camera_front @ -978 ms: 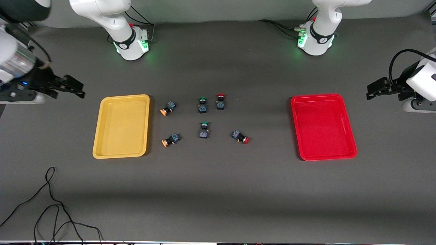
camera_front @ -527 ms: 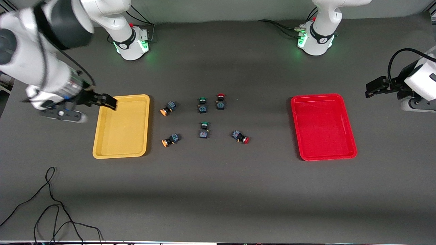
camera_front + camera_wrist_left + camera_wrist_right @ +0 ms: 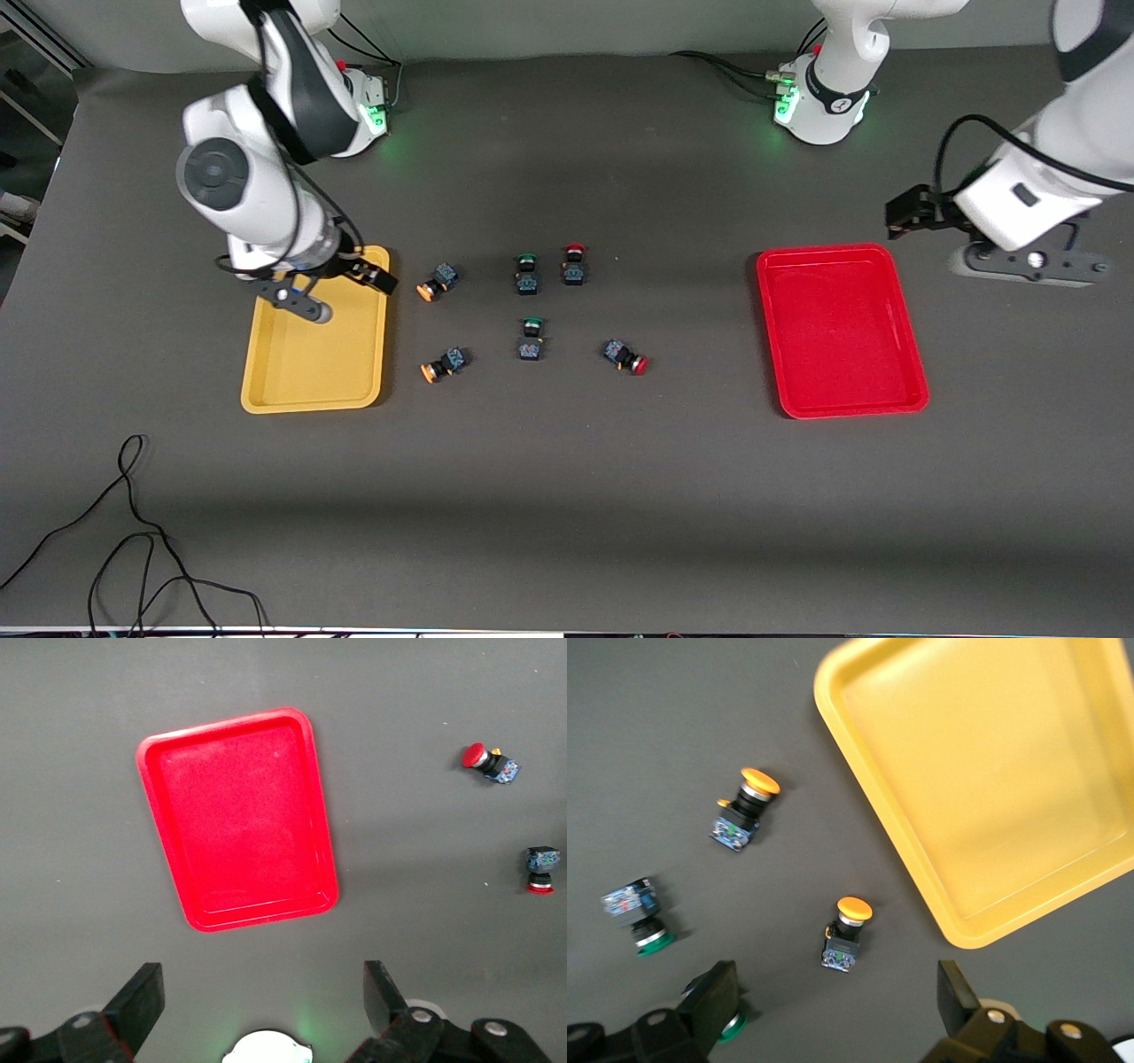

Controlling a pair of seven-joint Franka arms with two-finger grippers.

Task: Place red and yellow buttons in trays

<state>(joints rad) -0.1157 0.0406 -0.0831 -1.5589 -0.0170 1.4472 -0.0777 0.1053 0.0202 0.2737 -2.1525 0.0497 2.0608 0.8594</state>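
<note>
Right gripper (image 3: 376, 276) has swung in over the yellow tray (image 3: 314, 390), fingers spread, empty. Red and yellow buttons (image 3: 440, 365) lie untouched between it and the red tray (image 3: 850, 403). Left gripper (image 3: 904, 213) hovers open.

- Yellow tray (image 3: 314, 354), shallow, rounded corners, empty, flat on the worktop (image 3: 567, 496) toward the right arm's end.
- Red tray (image 3: 842, 332), same form, empty, toward the left arm's end.
- Two yellow-capped buttons (image 3: 438, 282) (image 3: 444, 364), tipped on their sides near the yellow tray.
- Two red-capped buttons (image 3: 574, 265) (image 3: 625, 356), between the trays, dark bodies; the nearer one on its side.
</note>
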